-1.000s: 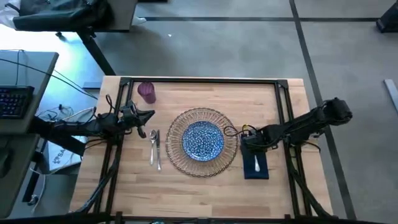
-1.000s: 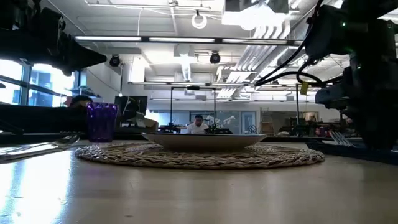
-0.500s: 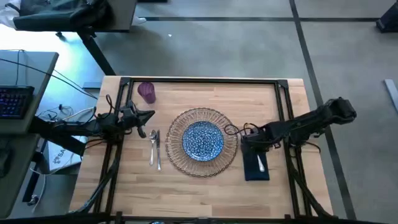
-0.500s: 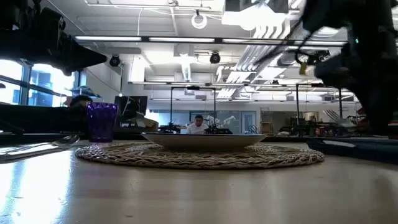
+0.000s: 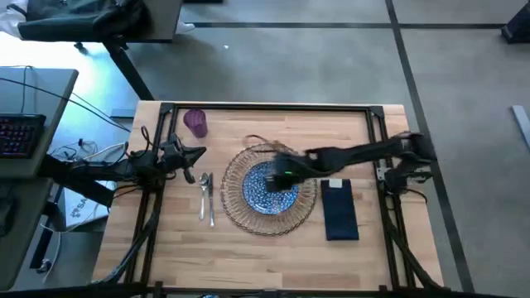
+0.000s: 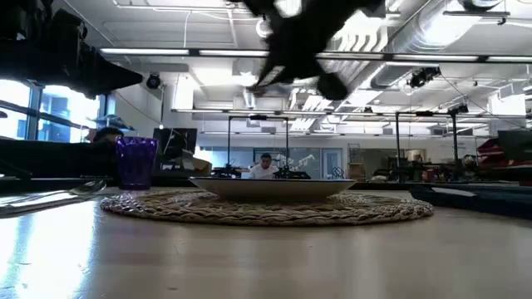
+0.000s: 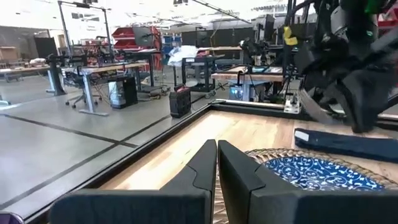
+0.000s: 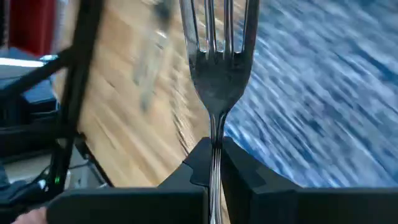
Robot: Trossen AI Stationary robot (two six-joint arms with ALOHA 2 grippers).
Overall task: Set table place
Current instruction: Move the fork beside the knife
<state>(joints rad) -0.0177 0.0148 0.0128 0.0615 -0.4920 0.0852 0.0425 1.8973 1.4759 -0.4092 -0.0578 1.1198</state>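
Observation:
The blue-patterned plate (image 5: 267, 197) sits on the woven wicker charger (image 5: 236, 207) at mid-table. To its right lies the navy napkin (image 5: 339, 209), with nothing on it. A knife and a spoon (image 5: 205, 197) lie side by side on the wood left of the charger. My right gripper (image 5: 277, 171), blurred, hangs over the plate and is shut on a silver fork (image 8: 219, 68). My left gripper (image 5: 199, 153) waits shut, above the table just beyond the knife and spoon. My right gripper pinches the fork's thin neck (image 8: 215, 134), just behind the tines, between its two fingers (image 8: 239, 158). The handle runs back between the fingers and along them, and the tines stick out beyond the tips. The fork is lifted clear above the plate (image 8: 323, 93).
A small purple cup (image 5: 195, 122) stands near the table's far left corner. A dark metal frame (image 5: 265, 108) runs along the far edge and both sides. Bare wood lies along the near edge.
My right gripper has swept fast from the napkin's far end toward the table's left, and is now over the plate. The fork that lay on the napkin has gone with it, lifted clear.

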